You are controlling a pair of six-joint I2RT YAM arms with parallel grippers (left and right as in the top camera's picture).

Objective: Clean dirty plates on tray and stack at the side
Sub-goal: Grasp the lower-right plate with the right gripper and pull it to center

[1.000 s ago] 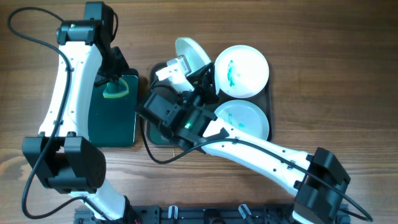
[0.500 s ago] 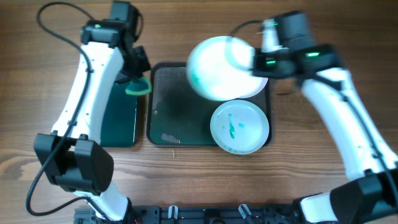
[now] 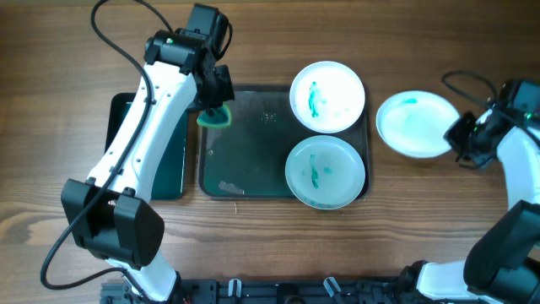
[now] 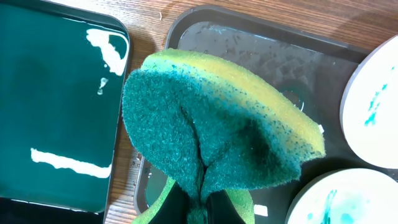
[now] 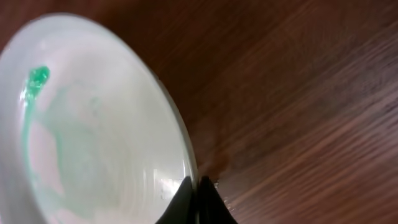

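From overhead, the large tray (image 3: 245, 152) lies mid-table with two plates on its right half: the upper plate (image 3: 327, 96) and the lower plate (image 3: 326, 172), each with teal smears at the centre and nearly touching one another. The third plate (image 3: 416, 124), with a faint green mark near its top, is off the tray, held above the wooden table (image 3: 67, 51) just to the tray's right. The right gripper (image 3: 461, 140) is at this plate's right edge. The left gripper (image 3: 213, 107) is clenched on a green sponge (image 3: 214, 117) over the tray's upper left corner, and a smaller dark green tray (image 3: 173, 169) lies beside the large one, partly under the left arm. From the left wrist, the sponge (image 4: 217, 124), yellow-backed and folded, is pinched at its base, above the seam between the smaller tray (image 4: 56, 106) and the large tray (image 4: 249, 50); both plates show at the right. From the right wrist, the dark fingertips (image 5: 186, 190) meet on the rim of the third plate (image 5: 93, 124), pinching it.
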